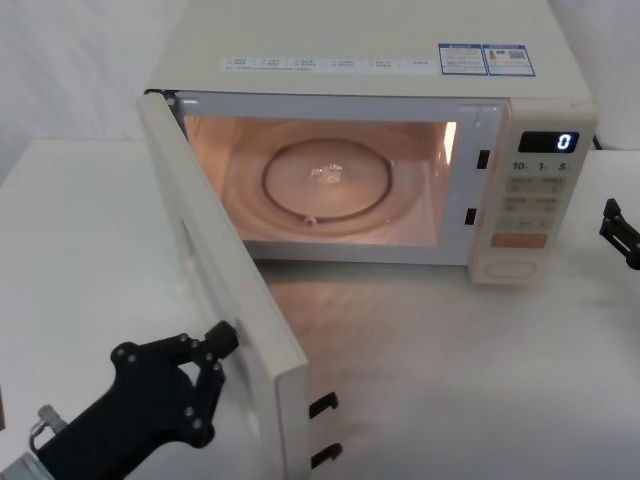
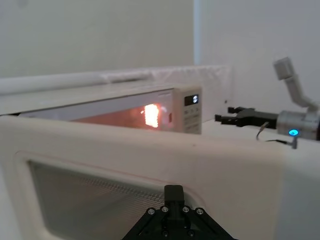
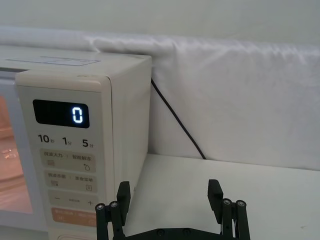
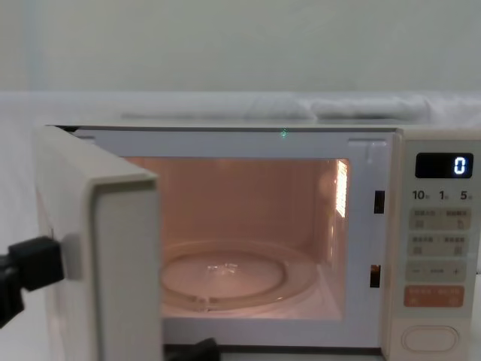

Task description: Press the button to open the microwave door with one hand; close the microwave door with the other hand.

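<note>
The microwave door point(image 1: 215, 270) stands swung wide open toward me, hinged on the left, with the lit cavity behind it. My left gripper point(image 1: 222, 340) is shut, its tip against the door's outer face near the free edge; it also shows in the left wrist view point(image 2: 173, 192) at the right end of the glass window and in the chest view point(image 4: 37, 265). The button point(image 1: 512, 267) sits at the bottom of the control panel, also seen as the button point(image 4: 430, 338). My right gripper point(image 1: 612, 228) hangs open, apart from the panel at the microwave's right side, jaws spread point(image 3: 169, 192).
The microwave point(image 1: 360, 40) stands on a white table point(image 1: 60, 250), with a glass turntable point(image 1: 327, 185) inside. Two latch hooks point(image 1: 323, 405) stick out of the door's free edge. A black cable point(image 3: 175, 120) runs down behind the microwave's right side.
</note>
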`<state>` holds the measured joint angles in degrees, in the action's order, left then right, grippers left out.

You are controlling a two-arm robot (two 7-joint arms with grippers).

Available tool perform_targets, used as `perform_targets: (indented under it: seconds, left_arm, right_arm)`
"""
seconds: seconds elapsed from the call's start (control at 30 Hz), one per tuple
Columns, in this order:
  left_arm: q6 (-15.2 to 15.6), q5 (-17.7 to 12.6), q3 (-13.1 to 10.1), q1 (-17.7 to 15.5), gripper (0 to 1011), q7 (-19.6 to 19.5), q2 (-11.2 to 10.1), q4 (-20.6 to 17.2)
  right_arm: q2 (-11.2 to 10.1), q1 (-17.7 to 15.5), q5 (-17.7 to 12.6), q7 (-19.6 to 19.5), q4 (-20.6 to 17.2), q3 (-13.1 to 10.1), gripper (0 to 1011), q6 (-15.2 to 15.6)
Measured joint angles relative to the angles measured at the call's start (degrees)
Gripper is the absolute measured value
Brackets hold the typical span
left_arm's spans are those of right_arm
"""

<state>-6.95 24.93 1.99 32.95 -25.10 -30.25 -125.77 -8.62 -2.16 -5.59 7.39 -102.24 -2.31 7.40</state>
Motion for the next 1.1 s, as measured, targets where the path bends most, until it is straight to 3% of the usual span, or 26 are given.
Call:
perform_targets:
  seconds: [0.33, 0.77, 1.1]
  left_arm:
    - [0.0, 2.6, -2.7, -3.3, 0, -1.6, -1.7, 0.1]
    - [2.3, 6.6, -8.9, -13.2, 0, -4.4, -3.0, 6.1]
    - [4.4, 8.4, -12.3, -19.5, 0, -6.1, -3.9, 9.2]
  right_arm:
    - [0.0, 0.0, 0.0, 0.0, 0.0, 0.0, 1002, 0.0]
    - [0.0, 0.0, 0.0, 0.0, 0.0, 0.0, 1002, 0.0]
    - [0.0, 0.0, 0.0, 0.0, 0.0, 0.0, 1002, 0.0]
